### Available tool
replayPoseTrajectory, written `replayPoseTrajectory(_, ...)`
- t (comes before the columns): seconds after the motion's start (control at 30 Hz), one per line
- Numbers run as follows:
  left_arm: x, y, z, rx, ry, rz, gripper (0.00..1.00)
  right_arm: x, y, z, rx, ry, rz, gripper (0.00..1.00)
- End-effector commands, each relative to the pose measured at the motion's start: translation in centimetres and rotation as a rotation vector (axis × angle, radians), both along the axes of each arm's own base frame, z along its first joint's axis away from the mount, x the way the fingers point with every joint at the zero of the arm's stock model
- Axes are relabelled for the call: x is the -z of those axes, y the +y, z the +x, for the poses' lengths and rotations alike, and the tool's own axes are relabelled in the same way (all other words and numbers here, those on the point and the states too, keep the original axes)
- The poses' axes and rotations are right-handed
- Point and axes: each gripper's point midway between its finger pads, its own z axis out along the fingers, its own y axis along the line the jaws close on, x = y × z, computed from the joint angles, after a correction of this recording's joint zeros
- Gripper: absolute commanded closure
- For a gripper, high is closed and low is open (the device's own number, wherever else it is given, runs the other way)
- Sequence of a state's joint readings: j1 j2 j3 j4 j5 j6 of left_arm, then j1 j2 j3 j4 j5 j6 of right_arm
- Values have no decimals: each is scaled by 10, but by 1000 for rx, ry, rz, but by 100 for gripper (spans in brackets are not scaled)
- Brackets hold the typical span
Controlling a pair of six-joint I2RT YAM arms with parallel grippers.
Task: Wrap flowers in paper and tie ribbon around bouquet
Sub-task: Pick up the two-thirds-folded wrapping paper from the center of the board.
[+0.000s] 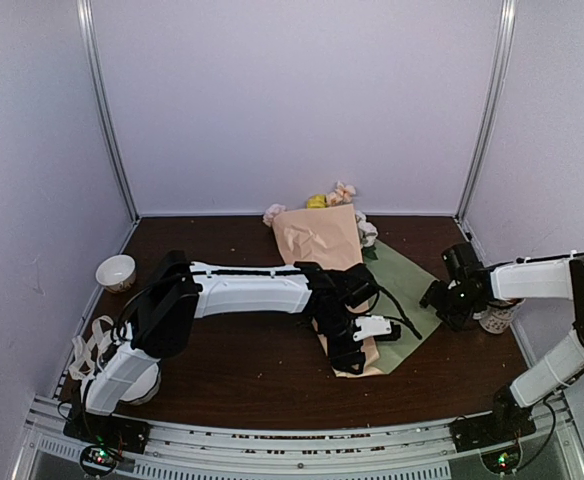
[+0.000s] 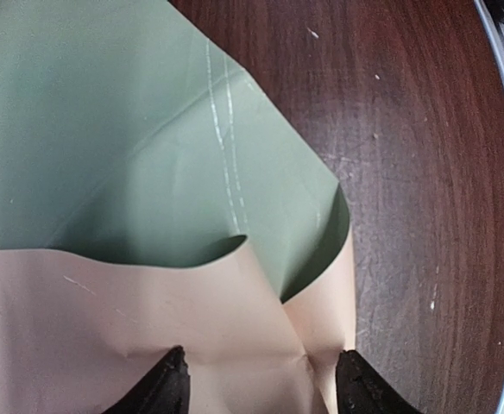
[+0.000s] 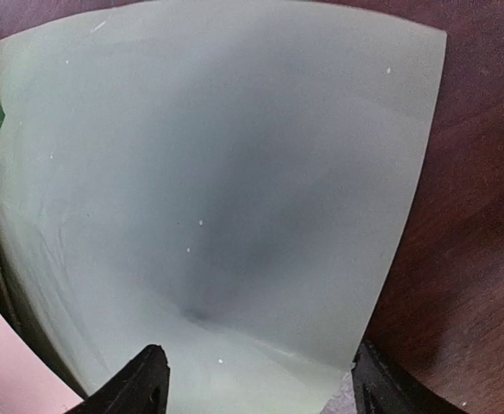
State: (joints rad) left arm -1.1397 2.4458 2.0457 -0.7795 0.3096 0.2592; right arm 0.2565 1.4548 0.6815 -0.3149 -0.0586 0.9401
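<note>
While pale lilac walls (image 1: 292,100) enclose dark wood table (image 1: 242,365), paper (image 1: 317,240) lies mid-table.

The left arm (image 1: 252,290) lies across the middle of the table (image 1: 262,375), blocking the way from the front to the bouquet (image 1: 322,235). Bare wood runs along the front between the 2 bases (widest at centre). A bowl (image 1: 117,270) and ribbon (image 1: 90,345) crowd the left edge. A mug (image 1: 497,318) stands against the right arm (image 1: 532,280).

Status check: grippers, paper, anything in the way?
Left gripper open, astride peach paper fold. Right gripper open over green sheet. Flowers lie in peach wrap. Nothing blocking.
</note>
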Motion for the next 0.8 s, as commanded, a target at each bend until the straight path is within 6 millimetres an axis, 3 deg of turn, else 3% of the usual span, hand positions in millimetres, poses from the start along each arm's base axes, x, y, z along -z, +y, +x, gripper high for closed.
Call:
replayPoseTrajectory(0.0, 6, 8, 4, -19, 5, 21, 39, 13, 9, 3, 13, 11, 102, 27)
replayPoseTrajectory(0.2, 6, 8, 4, -21, 5, 22, 39, 16, 9, 2, 41, 13, 124, 27)
replayPoseTrajectory(0.5, 5, 8, 5, -21, 6, 19, 39, -6, 3, 4, 63, -44, 112, 27)
replayPoseTrajectory(0.6, 5, 8, 5, -21, 5, 17, 39, -12, -7, 2, 71, -36, 56, 26)
replayPoseTrajectory(0.77, 6, 8, 5, -21, 6, 19, 39, -17, -25, -7, 125, -20, -12, 16)
